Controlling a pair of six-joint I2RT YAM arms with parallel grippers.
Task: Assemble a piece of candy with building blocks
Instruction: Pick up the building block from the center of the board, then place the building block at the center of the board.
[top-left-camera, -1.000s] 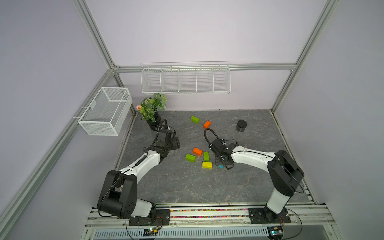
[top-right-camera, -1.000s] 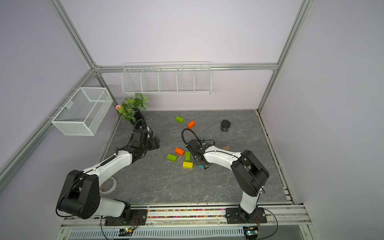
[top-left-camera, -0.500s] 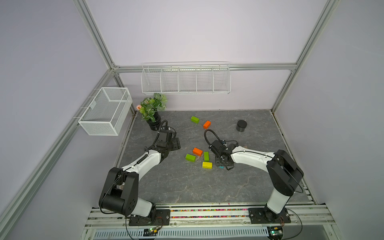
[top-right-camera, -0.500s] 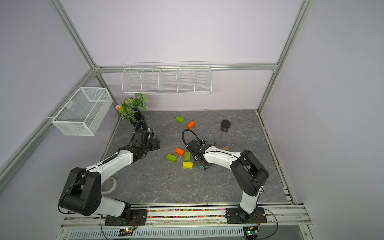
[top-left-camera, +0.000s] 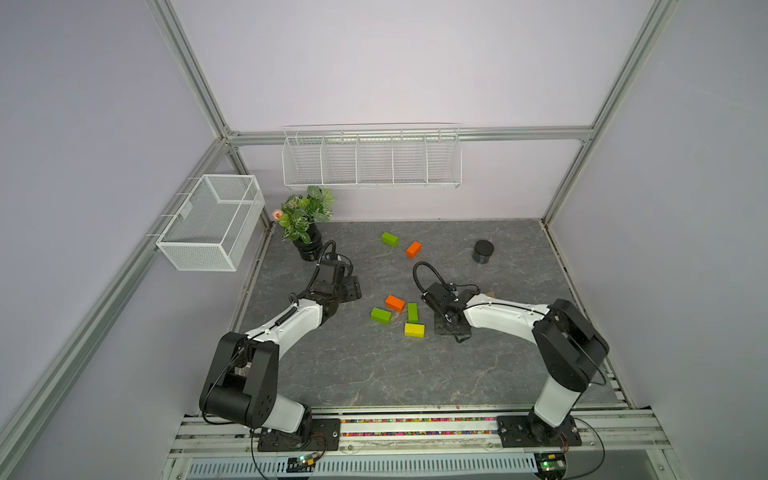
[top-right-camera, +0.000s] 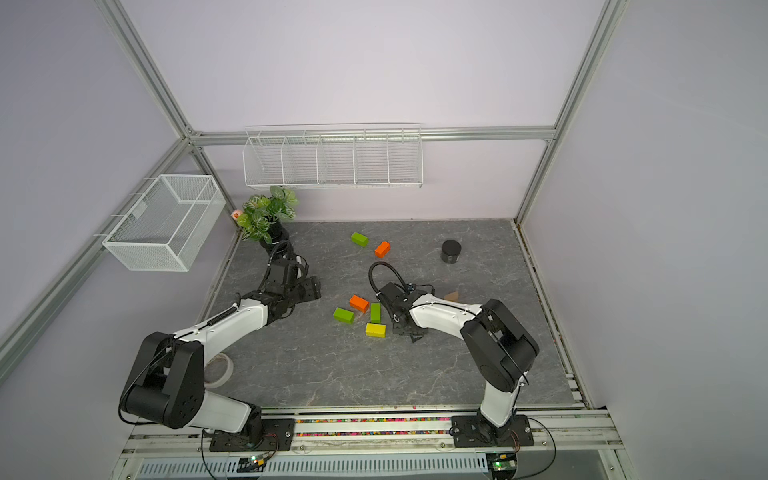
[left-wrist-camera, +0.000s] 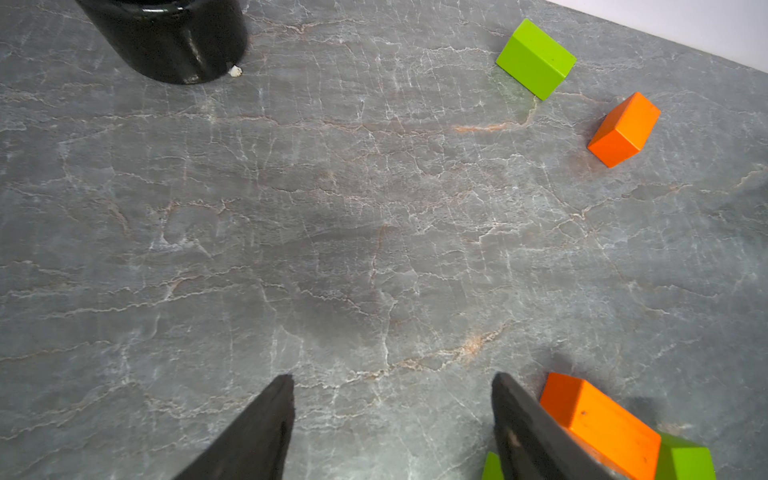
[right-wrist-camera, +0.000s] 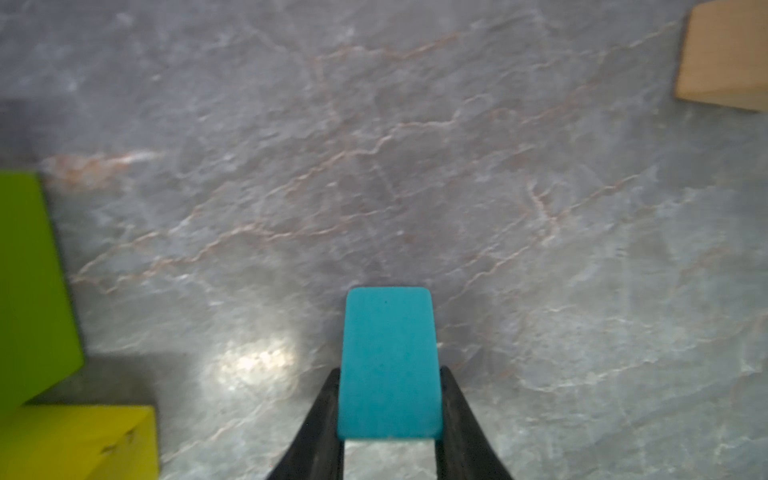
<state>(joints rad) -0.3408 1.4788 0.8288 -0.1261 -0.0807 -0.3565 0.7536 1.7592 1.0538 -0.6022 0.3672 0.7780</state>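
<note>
My right gripper (right-wrist-camera: 389, 376) is shut on a teal block (right-wrist-camera: 389, 361) just above the grey table; in both top views it (top-left-camera: 449, 328) covers that block. Close beside it lie a yellow brick (top-left-camera: 414, 330), two green bricks (top-left-camera: 412, 312) (top-left-camera: 381, 315) and an orange brick (top-left-camera: 395, 303), loose and unaligned. A tan triangle (top-right-camera: 451, 296) lies behind the right arm. Far back sit another green brick (top-left-camera: 390, 239) and an orange one (top-left-camera: 414, 249). My left gripper (left-wrist-camera: 392, 380) is open over bare table, with the orange brick (left-wrist-camera: 598, 419) just outside one finger. No piece of candy is in view.
A black round jar (top-left-camera: 483, 251) stands at the back right. A potted plant (top-left-camera: 306, 220) stands in the back left corner, behind the left arm. Two white wire baskets (top-left-camera: 210, 220) (top-left-camera: 371, 160) hang on the frame. A tape roll (top-right-camera: 220, 370) lies by the left arm's base.
The right gripper's jaws have closed on the teal block, which showed beside them in the top view before. The left arm has barely moved.
</note>
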